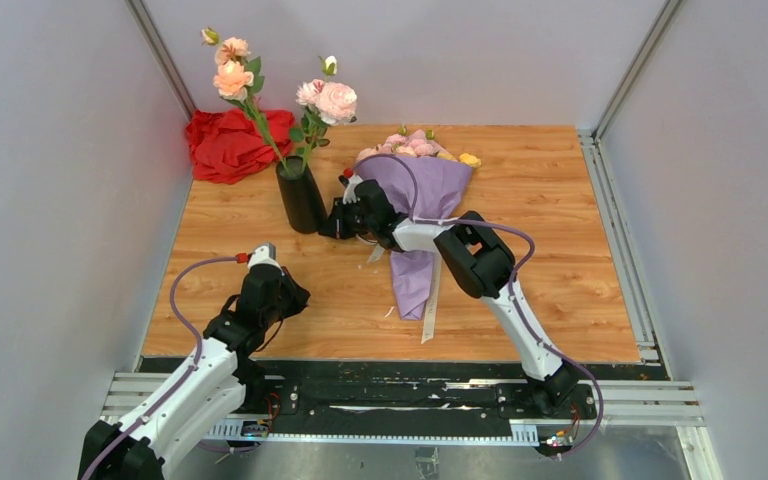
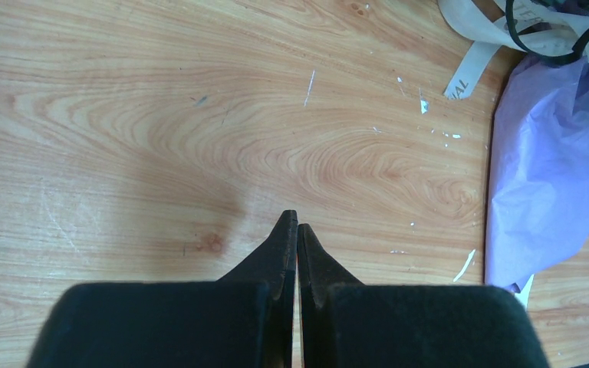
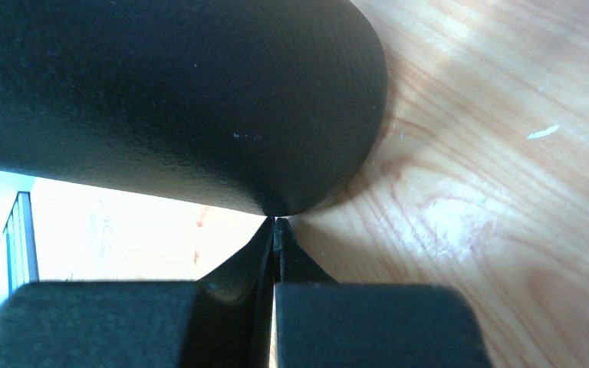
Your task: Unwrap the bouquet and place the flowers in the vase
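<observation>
The bouquet (image 1: 422, 215) lies on the wooden table, a lilac paper cone with a cream ribbon (image 1: 430, 305) trailing from its tip. The flowers (image 1: 415, 143), small pink and yellow blooms, show at its far end. The black vase (image 1: 301, 198) stands upright left of it. My right gripper (image 1: 327, 227) is shut and empty, reaching across the cone with its tips against the vase's lower side. In the right wrist view the vase (image 3: 176, 100) fills the top, and the right gripper (image 3: 274, 222) meets it. My left gripper (image 2: 297, 218) is shut over bare wood, left of the lilac paper (image 2: 544, 169).
Two taller stems with peach and pink roses (image 1: 235, 75) stand in the vase. A red cloth (image 1: 228, 143) lies bunched at the back left corner. Grey walls close the table on three sides. Small white paper scraps (image 2: 464, 264) dot the wood.
</observation>
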You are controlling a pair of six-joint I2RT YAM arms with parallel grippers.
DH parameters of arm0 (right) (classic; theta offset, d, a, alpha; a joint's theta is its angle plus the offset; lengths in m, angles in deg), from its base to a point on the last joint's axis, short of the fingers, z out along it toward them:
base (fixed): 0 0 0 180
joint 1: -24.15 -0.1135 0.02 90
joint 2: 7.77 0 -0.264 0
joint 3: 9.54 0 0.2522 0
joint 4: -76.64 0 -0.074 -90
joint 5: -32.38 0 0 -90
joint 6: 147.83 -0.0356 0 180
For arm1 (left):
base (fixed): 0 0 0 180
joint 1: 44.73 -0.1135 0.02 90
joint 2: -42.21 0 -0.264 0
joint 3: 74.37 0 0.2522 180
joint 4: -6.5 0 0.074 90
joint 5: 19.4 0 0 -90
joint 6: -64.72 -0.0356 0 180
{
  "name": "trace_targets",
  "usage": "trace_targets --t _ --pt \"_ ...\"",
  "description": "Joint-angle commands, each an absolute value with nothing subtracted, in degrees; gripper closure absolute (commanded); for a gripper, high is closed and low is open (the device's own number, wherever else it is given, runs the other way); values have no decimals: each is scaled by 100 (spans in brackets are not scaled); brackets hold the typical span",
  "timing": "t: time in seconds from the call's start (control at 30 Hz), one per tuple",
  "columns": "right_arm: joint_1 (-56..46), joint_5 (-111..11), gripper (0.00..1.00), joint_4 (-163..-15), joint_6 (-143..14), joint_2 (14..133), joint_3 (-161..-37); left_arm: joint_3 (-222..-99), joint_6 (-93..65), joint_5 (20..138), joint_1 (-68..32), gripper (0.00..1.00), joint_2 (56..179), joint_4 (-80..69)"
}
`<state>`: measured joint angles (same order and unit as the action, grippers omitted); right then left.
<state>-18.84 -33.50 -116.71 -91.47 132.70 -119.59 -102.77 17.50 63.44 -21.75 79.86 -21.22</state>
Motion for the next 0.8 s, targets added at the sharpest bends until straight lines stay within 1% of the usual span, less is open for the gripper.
trace_targets --t 0.0,0.43,0.77 --pt "-1746 -3556 100 -10748 -9057 13799 -12058 -10411 1682 6229 -2179 100 7968 -2198" --pt "-1734 -3499 100 -10602 -9143 14041 -12647 -10397 1668 6213 -2179 100 7955 -2215" --pt "-1570 -3377 100 -10662 -9281 14114 -12838 -10429 1613 6110 -2179 100 7847 -2360"
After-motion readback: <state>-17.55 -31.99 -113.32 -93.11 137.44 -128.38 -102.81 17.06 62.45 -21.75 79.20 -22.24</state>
